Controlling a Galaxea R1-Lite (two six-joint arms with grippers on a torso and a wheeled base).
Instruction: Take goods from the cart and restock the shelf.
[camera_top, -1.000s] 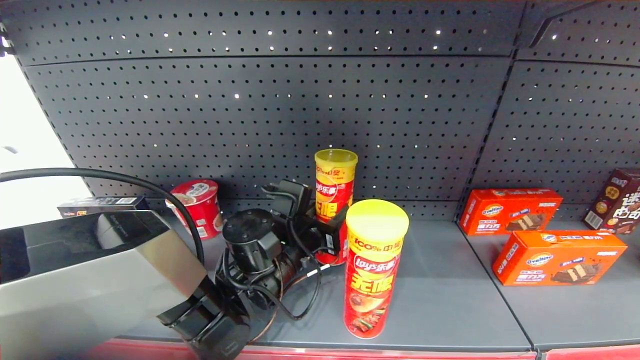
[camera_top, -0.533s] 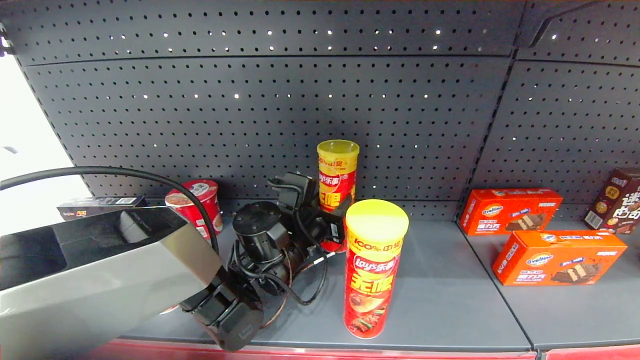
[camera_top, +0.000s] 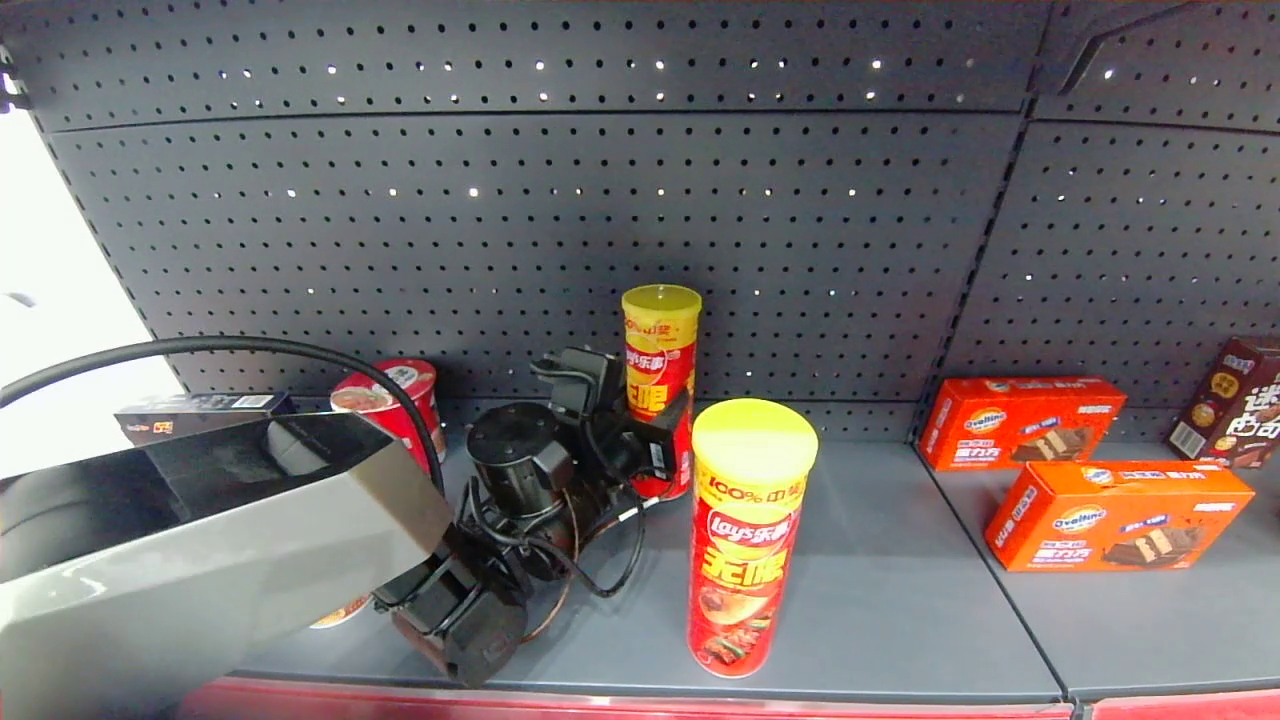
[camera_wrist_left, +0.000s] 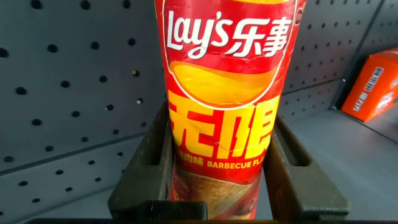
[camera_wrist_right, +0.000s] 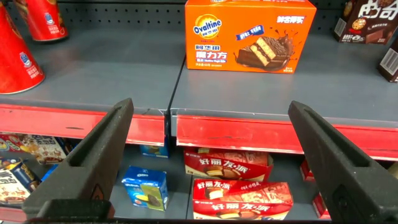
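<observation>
Item: chip can (camera_top: 658, 365), upright at the rear of the shelf (camera_top: 880, 600) by the pegboard, just behind a second can (camera_top: 750, 530). Your left gripper (camera_top: 655, 445): jaws clamped on its lower half. Your right gripper (camera_wrist_right: 211, 106): jaws wide apart, facing an orange box (camera_wrist_right: 249, 37).

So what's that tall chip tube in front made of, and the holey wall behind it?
The chip tube looks like cardboard wrapped in glossy printed film, going by the label's shine. Its yellow lid is probably plastic, smooth and slightly see-through. The holey wall looks like dark, matte painted sheet metal: even punched holes, with light shining through some.
</observation>
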